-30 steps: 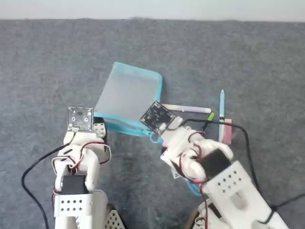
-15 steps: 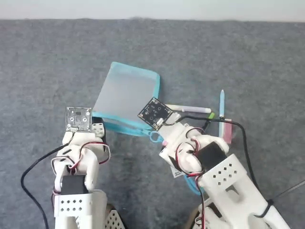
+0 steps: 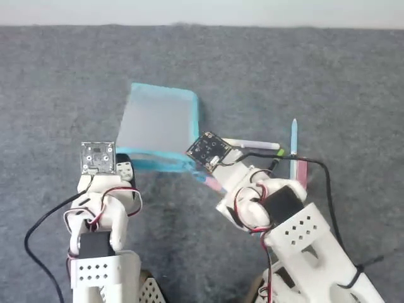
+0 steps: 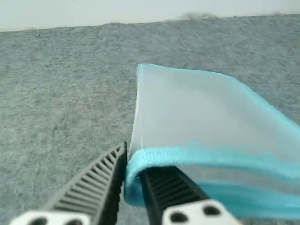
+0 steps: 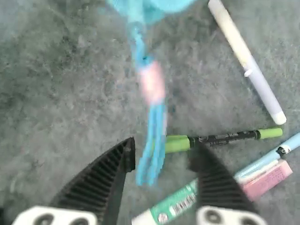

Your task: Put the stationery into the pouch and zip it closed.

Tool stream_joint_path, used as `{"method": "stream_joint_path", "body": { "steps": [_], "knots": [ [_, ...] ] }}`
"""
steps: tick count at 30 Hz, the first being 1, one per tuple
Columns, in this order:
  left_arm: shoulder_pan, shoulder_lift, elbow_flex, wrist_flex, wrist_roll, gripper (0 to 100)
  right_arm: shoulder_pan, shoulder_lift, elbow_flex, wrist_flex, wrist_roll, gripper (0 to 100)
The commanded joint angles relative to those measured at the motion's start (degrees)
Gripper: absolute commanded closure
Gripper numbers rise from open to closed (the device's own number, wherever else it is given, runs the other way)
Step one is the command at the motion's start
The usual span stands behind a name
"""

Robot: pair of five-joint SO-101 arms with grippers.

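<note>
Pouch [image 3: 158, 126]: translucent, blue-trimmed, tilted up near the middle of the grey desk [image 3: 328, 76], zip edge turned toward the near edge.
Left tool [image 4: 133, 161]: clenched on one end of that zip edge.
Right tool [image 5: 162, 147]: released, jaws held apart, with the blue zip tassel [image 5: 152, 150] seen between them.
Stationery, left loose on the desk on the right-edge side of the pouch: pale marker [image 5: 246, 61], green pen [image 5: 225, 137], blue pen [image 3: 293, 142], pink eraser [image 5: 267, 176].
</note>
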Motion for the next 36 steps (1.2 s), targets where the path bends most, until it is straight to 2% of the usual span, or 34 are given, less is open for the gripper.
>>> {"method": "stream_joint_path", "body": {
  "steps": [1, 4, 11, 15, 18, 24, 36],
  "knots": [
    [-0.18, 0.09, -1.01, -2.11, 1.14, 99, 1.63, -4.18, -10.46, 9.63, 0.97, 57.9],
    [0.18, 0.18, -0.48, -2.9, 2.2, 99, 6.81, -3.91, -13.98, 12.53, 1.41, 60.4],
    [1.23, 0.18, -0.22, -2.9, 2.11, 99, 31.43, 11.74, -14.07, 5.76, 1.41, 78.0],
    [1.23, 0.18, -0.04, -2.9, 2.11, 99, 38.29, 24.22, -14.15, 1.54, 1.41, 83.0],
    [1.23, 0.09, 0.48, -2.99, 2.02, 99, 40.66, 31.69, -14.15, -0.31, 2.99, 82.8],
    [1.23, 0.09, 0.48, -3.08, 2.02, 99, 40.13, 40.75, -14.15, -2.95, 4.92, 82.9],
    [1.23, 0.09, 0.48, -2.99, 2.02, 99, 41.8, 47.16, -14.42, -12.35, 2.9, 83.2]
  ]
}}
